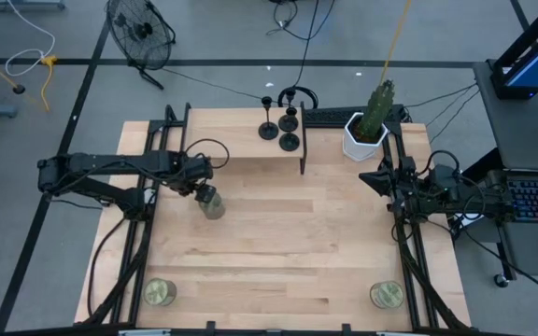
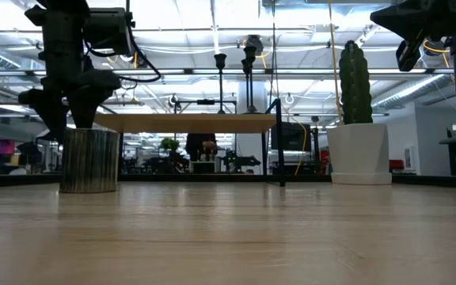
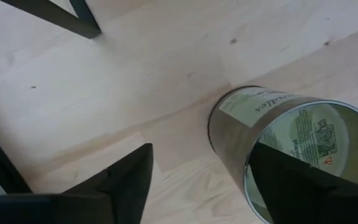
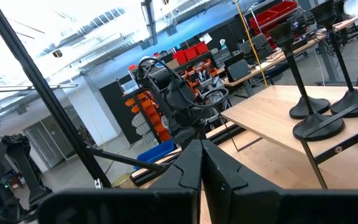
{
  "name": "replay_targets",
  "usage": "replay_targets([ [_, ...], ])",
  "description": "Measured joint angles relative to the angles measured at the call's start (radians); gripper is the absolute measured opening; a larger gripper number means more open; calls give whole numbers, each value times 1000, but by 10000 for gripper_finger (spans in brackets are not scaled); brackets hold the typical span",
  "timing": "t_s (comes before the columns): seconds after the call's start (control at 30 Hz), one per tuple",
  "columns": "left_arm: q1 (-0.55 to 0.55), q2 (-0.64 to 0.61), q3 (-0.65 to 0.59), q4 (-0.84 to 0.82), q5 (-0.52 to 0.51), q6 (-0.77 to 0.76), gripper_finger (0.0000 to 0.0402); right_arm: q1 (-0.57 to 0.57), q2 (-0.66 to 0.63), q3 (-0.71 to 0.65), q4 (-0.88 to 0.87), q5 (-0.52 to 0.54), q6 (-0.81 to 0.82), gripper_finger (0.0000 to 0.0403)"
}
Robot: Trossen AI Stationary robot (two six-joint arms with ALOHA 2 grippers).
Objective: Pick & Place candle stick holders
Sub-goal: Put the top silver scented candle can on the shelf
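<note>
Three black candle stick holders (image 1: pixel 284 131) stand on their round bases on a raised wooden shelf (image 1: pixel 250 154) at the table's far side; they also show in the right wrist view (image 4: pixel 319 124). My left gripper (image 1: pixel 204 192) is open and points down over a greenish glass jar candle (image 3: pixel 272 118) that stands left of the table's middle. One finger (image 3: pixel 291 183) is over the jar's open mouth, the other (image 3: pixel 126 180) outside, apart from its wall. My right gripper (image 4: pixel 201 163) is shut and empty, raised at the table's right edge. My left gripper comes at the jar from above, one finger over or inside its mouth (image 3: pixel 316 143) and one outside. Whether a finger touches the rim, I cannot tell. The jar stands upright on the table.
A cactus in a white pot (image 1: pixel 366 131) stands at the far right beside the shelf. Two more jar candles (image 1: pixel 160 292) (image 1: pixel 387 295) stand near the table's near corners. The shelf's dark legs (image 1: pixel 303 149) stand on the table.
</note>
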Motion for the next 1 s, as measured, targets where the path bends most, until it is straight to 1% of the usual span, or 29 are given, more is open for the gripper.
replay_targets([
  [0.13, 0, 0, 0, 0, -1, -17, 221, 0, 0, 0, 0, 0, 0, 0],
  [0.27, 0, 0, 0, 0, -26, -25, 181, 0, 0, 0, 0, 0, 0, 0],
  [0.47, -1, 1, 0, 24, -44, -20, 139, 0, 0, 0, 0, 0, 0, 0],
  [0.6, -1, 1, 0, 30, -72, -23, 121, 0, 0, 0, 0, 0, 0, 0],
  [0.77, -1, 1, 0, 30, -77, -18, 101, 0, 0, 0, 0, 0, 0, 0],
  [1.0, -1, 1, 0, 30, -79, 0, 93, 0, 0, 0, 0, 0, 0, 0],
])
